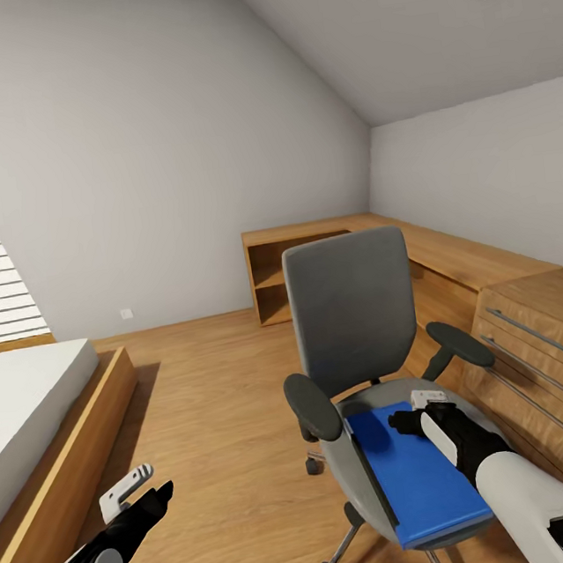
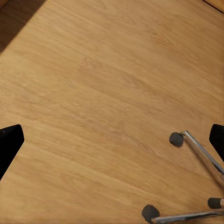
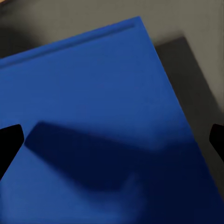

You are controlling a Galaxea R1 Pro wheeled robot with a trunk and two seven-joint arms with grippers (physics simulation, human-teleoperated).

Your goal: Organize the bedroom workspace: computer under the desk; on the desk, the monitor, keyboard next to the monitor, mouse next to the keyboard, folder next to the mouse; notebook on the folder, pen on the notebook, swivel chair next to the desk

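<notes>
Head view: folder [image 1: 418, 472] flat on the swivel chair [image 1: 352, 308] seat, overhanging its front edge; I judge a clumsy pinch could slide it off. My right gripper [image 1: 412, 413] hovers over its far end. Left gripper [image 1: 136, 494] hangs low, fingers parted.

Left wrist view: bare floor [image 2: 93, 93], castors.

Right wrist view: fingertips [image 3: 9, 140] spread wide above the folder [image 3: 93, 107], holding nothing.

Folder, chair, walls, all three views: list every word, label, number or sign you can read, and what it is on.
None can be read.
Folder: plain blue cover, no print.
Chair: plain grey fabric, no label.
Wall: a small white plate, too small to tell whether it bears any mark.
Floor: bare wood grain.
</notes>
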